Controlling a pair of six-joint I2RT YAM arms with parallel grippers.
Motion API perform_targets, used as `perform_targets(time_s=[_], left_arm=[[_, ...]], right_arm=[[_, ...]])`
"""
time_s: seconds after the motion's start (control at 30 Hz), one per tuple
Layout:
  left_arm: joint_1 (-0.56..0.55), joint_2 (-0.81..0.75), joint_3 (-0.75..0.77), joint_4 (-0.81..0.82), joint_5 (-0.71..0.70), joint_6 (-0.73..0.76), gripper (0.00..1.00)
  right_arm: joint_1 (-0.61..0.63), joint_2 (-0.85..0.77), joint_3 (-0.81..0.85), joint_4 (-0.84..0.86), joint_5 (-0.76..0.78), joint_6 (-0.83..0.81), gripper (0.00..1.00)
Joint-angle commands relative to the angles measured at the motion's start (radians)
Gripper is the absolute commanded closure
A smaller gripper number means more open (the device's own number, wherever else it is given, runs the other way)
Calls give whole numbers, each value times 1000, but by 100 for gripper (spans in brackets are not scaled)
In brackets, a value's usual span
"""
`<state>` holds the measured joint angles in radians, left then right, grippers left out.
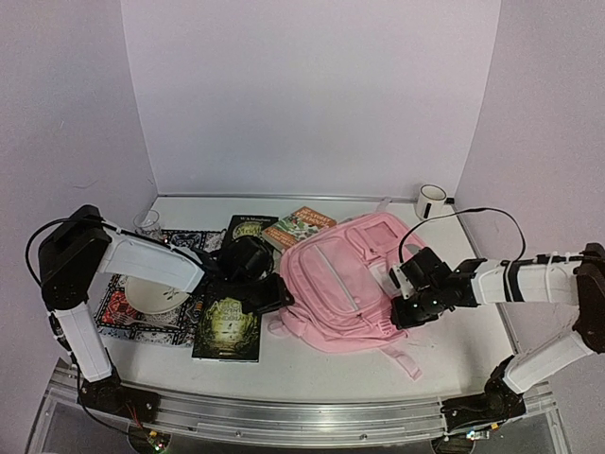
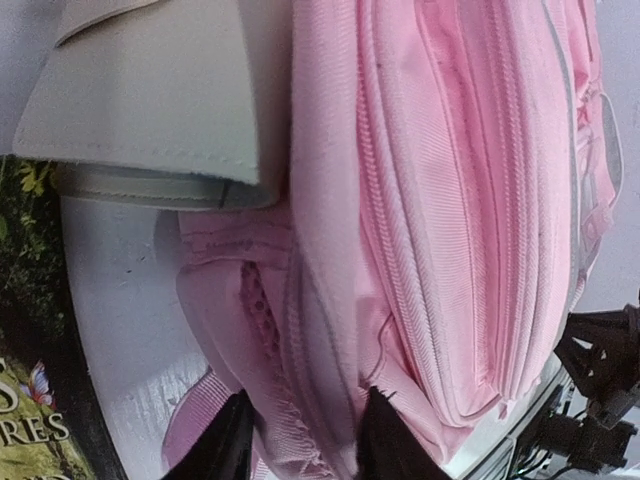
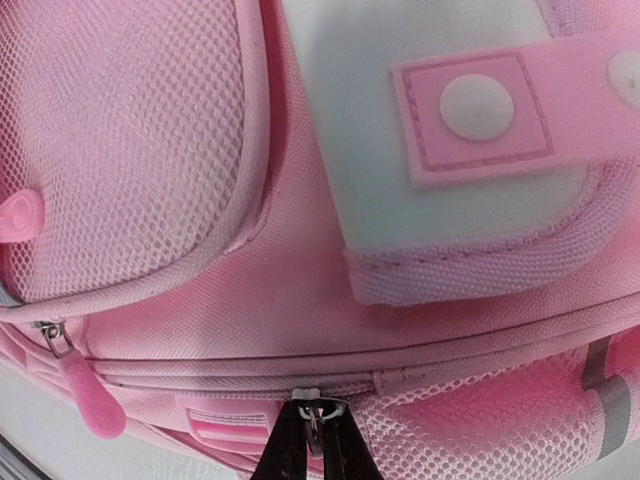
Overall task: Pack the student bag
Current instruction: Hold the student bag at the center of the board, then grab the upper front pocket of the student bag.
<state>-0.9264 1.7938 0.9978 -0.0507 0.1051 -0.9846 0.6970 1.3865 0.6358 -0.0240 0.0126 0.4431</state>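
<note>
Student bag (image 1: 345, 284): lies flat on the worktop (image 1: 321, 374), centre of the overhead frame; long axis seems to run from lower left to upper right.
Right hand (image 3: 312, 445): at the bag's right edge, tips pressed together, pinching a zip pull (image 3: 316, 412).
Left hand (image 2: 305, 450): at the bag's lower-left corner, fingers apart astride a fabric fold; whether they grip it, cannot tell.
Coming move: probably drawing the zip along the bag; the right hand is nearer.

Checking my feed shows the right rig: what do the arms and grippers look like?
The left arm and right arm have white links between black joint blocks. A black cable loops off the left shoulder, another over the right forearm. The left gripper and right gripper are black with slim tapered fingers.
</note>
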Motion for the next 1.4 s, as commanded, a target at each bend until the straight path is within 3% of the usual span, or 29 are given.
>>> perform_targets(time_s=[0.0, 0.07, 0.1, 0.43, 0.6, 0.87, 1.1, 1.37], left_arm=[[-35, 11, -18, 205, 67, -107, 81], [-41, 15, -13, 220, 44, -133, 98], [-43, 11, -12, 224, 26, -148, 100], [-45, -41, -21, 270, -130, -225, 100], [-42, -76, -21, 256, -243, -133, 100], [-39, -112, 22, 86, -429, -18, 100], [-41, -139, 14, 83, -420, -56, 100], [-85, -139, 15, 207, -379, -134, 100]], right_arm=[[32, -29, 71, -107, -63, -9, 100], [53, -27, 91, -147, -57, -14, 100], [62, -26, 100, -165, -53, -16, 100], [172, -6, 246, -308, -103, -49, 100], [166, -17, 280, -404, -33, -123, 100], [152, 1, 338, -478, -37, -160, 100], [155, 73, 409, -479, -113, -141, 100], [211, 197, 514, -421, -214, -108, 100]])
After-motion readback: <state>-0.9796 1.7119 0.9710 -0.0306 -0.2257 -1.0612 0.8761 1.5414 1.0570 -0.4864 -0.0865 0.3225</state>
